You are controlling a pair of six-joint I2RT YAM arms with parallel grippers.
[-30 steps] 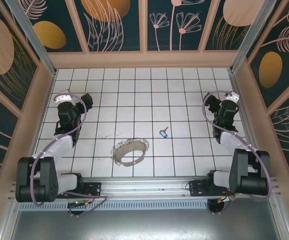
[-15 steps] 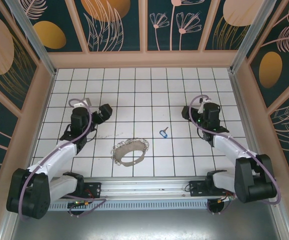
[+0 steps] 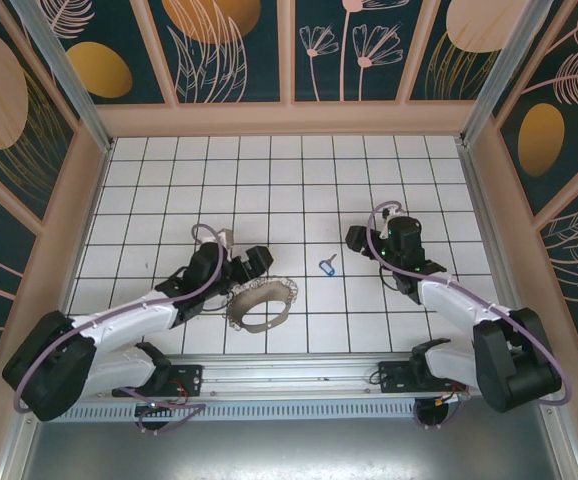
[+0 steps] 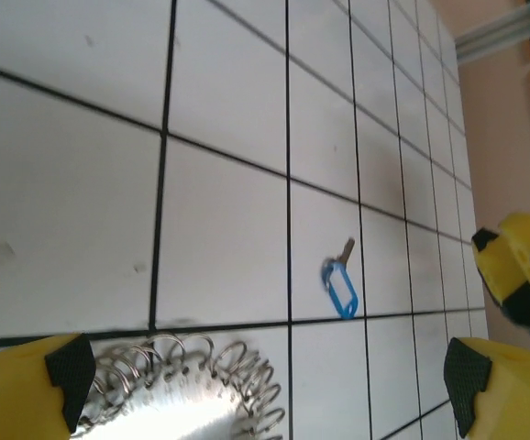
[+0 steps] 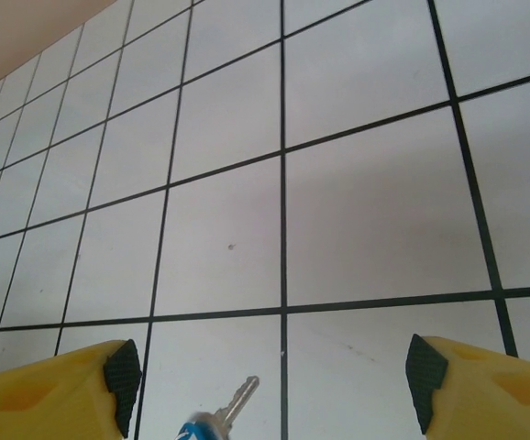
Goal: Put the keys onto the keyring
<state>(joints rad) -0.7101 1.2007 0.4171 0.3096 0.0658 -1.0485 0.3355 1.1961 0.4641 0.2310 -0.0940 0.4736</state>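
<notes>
Both arms have been swung inward since the earlier frames. The keyring (image 3: 266, 288) is seen just under the left gripper (image 3: 254, 260), whose fingers are spread. The key (image 3: 327, 266) lies flat just ahead of the right gripper (image 3: 357, 238) (also spread, empty). Nothing is gripped; pickup and threading are judged still undone.

Enclosure fittings: floor, walls, frame.

White tiled floor (image 3: 269, 170) with a black grid, filling the centre. Dark teal wall panels (image 3: 229, 60) at 9, 12 and 3 o'clock, printed with pale leaf and flower outlines and orange discs (image 3: 209, 18). Tan framing strips (image 3: 289, 118) border each panel and the floor's edge. Silver corner posts (image 3: 64, 70) at 11 and 1 o'clock. Aluminium rail (image 3: 289, 372) and grey metal sheet (image 3: 289, 450) at 6 o'clock.
</notes>
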